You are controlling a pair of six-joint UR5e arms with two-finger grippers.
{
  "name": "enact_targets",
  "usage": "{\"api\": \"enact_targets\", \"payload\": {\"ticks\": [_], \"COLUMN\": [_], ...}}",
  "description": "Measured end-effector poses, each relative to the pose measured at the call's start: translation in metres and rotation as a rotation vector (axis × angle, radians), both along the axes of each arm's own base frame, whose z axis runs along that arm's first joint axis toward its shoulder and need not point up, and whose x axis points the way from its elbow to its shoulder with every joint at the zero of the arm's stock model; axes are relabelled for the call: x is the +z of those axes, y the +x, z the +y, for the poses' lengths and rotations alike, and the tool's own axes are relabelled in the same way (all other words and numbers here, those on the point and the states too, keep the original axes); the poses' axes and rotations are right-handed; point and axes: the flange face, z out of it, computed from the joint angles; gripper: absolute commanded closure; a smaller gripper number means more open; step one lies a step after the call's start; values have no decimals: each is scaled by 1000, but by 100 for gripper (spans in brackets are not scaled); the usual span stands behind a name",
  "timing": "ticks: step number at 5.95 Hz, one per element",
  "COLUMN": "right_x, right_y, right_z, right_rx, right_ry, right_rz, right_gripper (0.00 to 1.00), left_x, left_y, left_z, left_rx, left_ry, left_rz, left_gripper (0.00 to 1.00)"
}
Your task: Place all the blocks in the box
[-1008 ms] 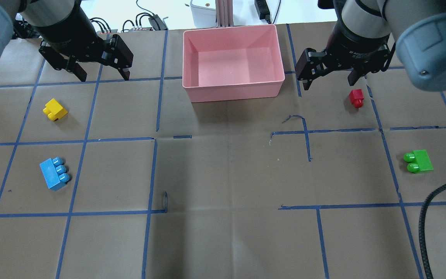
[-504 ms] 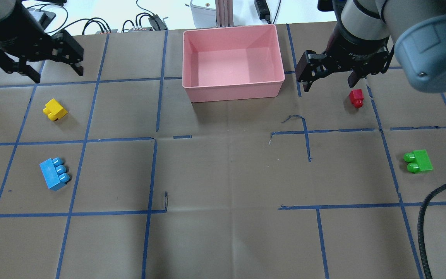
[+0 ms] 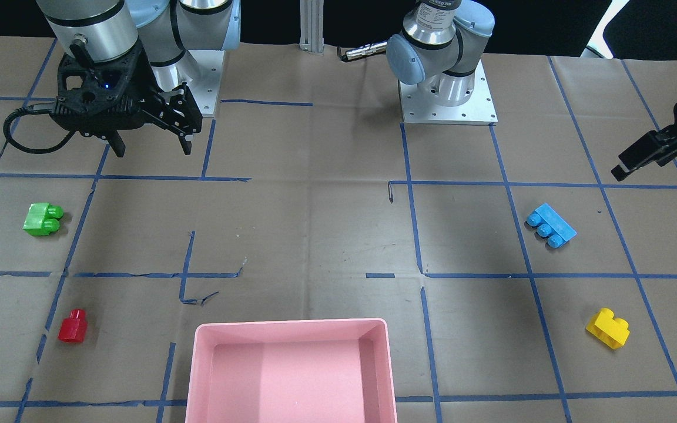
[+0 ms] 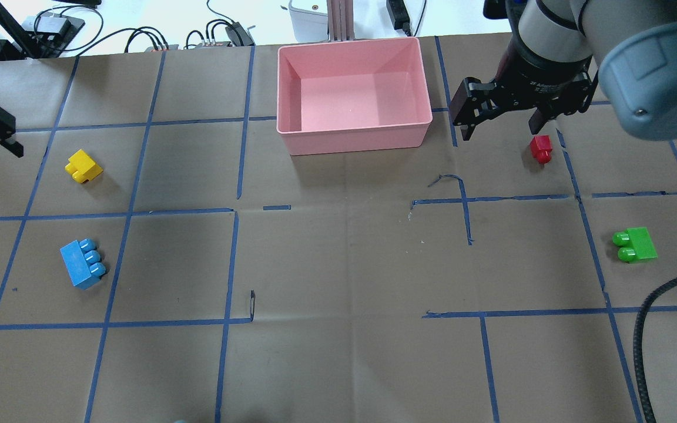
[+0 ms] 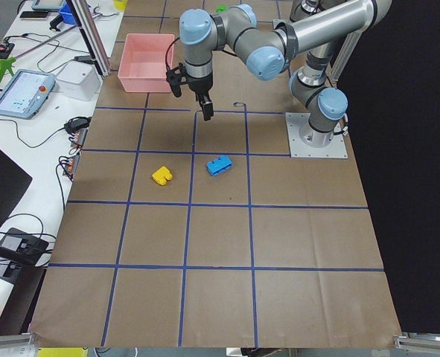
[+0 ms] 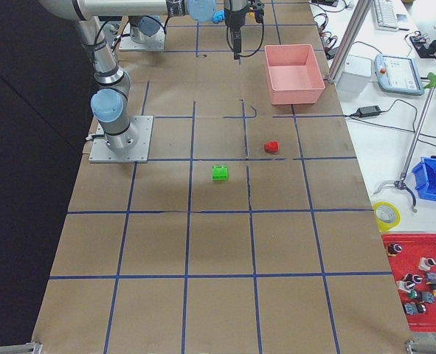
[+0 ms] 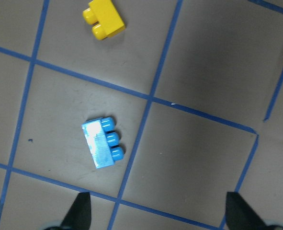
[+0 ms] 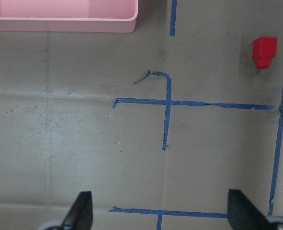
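Note:
The pink box (image 4: 355, 140) stands at the table's far middle with nothing in it. The yellow block (image 4: 84, 166) and the light blue block (image 4: 83, 264) lie on the left. The red block (image 4: 541, 148) and the green block (image 4: 636, 245) lie on the right. My left gripper (image 7: 159, 214) is open and empty, high over the table's left part. The blue block (image 7: 103, 143) and the yellow block (image 7: 104, 18) show below it. My right gripper (image 4: 500, 124) is open and empty, hovering high on the right, nearer to me than the box and the red block (image 8: 264, 51).
A black cable (image 4: 644, 335) curves in at the near right. Both arm bases (image 3: 447, 94) stand at the robot's side of the table. Wires and small devices (image 4: 221, 32) lie beyond the far edge. Blue tape lines grid the brown paper.
My left gripper has swung from beside the box out over the table's left part. The right gripper has barely shifted. The blocks and the box have not moved.

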Motion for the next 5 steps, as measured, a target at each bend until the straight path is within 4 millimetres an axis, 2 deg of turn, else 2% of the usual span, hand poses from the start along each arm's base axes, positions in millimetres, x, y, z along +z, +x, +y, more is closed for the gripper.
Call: {"api": "enact_targets", "payload": {"ticks": [1, 2, 3, 4, 5], "right_x": [-1, -3, -8, -16, -33], "right_y": [-4, -18, -51, -106, -163], "right_z": [1, -2, -9, -17, -20], "right_rx": [-5, 12, 79, 155, 182], "right_ry": [7, 8, 12, 9, 3], "right_rz": [6, 35, 67, 82, 92], "right_gripper": [0, 0, 0, 0, 0], "left_x": [-10, -30, -57, -91, -127], "left_y": [20, 22, 20, 18, 14], "left_z": [11, 18, 23, 27, 32], "left_rx": [51, 93, 120, 132, 134], "left_ry": [19, 50, 70, 61, 37], "left_rz": [12, 33, 45, 37, 19], "left_gripper": [1, 2, 2, 2, 2]}}
